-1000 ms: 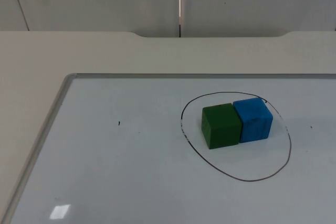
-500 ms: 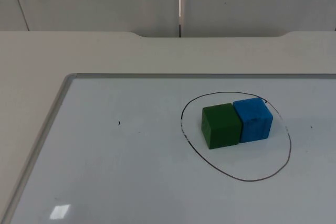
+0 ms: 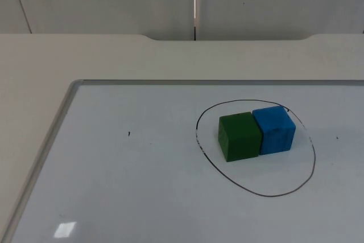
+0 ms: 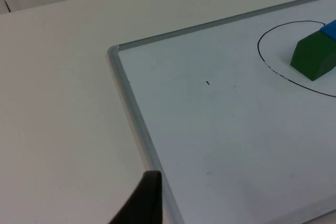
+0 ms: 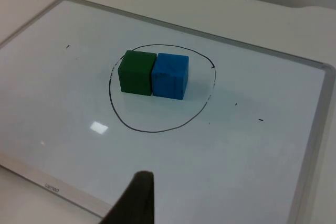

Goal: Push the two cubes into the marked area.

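Observation:
A green cube (image 3: 239, 136) and a blue cube (image 3: 274, 129) sit side by side, touching, inside a hand-drawn black oval (image 3: 257, 193) on the whiteboard. The left wrist view shows the green cube (image 4: 315, 55) with the blue cube (image 4: 331, 29) behind it. My left gripper (image 4: 144, 203) hangs back by the board's left frame, far from both cubes. Seen from the right wrist, the green cube (image 5: 136, 72) and blue cube (image 5: 170, 75) lie within the oval (image 5: 152, 130). My right gripper (image 5: 136, 203) waits near the board's edge, well apart from them.
The whiteboard has a raised grey frame (image 3: 57, 129) along its left and far sides, with bare beige table (image 3: 114, 58) beyond it. A few small black marks (image 3: 129, 134) dot the board. The grey partition wall stands at the back.

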Robot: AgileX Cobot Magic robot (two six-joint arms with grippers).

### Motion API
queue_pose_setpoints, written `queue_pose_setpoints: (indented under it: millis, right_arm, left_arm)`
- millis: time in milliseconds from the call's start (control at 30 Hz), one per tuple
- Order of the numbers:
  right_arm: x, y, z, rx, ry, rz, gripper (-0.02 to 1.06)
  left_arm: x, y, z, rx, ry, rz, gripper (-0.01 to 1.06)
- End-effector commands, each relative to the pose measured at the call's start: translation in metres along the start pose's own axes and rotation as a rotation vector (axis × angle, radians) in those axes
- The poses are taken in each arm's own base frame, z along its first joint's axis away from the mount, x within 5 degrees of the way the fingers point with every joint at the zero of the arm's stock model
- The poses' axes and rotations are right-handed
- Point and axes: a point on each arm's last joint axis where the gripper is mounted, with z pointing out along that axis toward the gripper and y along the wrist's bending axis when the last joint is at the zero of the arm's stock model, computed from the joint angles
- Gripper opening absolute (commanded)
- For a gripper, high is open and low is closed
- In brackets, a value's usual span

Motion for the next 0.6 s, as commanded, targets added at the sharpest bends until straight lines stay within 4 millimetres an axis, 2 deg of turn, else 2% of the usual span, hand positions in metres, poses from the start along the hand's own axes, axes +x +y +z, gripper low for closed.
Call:
queue_pose_setpoints:
  millis: [0,367,567]
  right_arm:
    - [0.0016,-0.0002,0.0009,-0.002,0.003,-0.003,1.05]
    - [0.0016,-0.0002,0.0009,-0.002,0.003,-0.003,1.05]
    - [0.0017,0.0005,0.0007,0.086,0.005,0.042,1.05]
  left_arm:
    - [0.0014,0.0002,0.0010,-0.003,0.002,0.000,1.05]
    - [0.0014,0.0002,0.0010,-0.003,0.002,0.000,1.05]
    - [0.0014,0.0002,0.0010,-0.003,0.002,0.000,1.05]
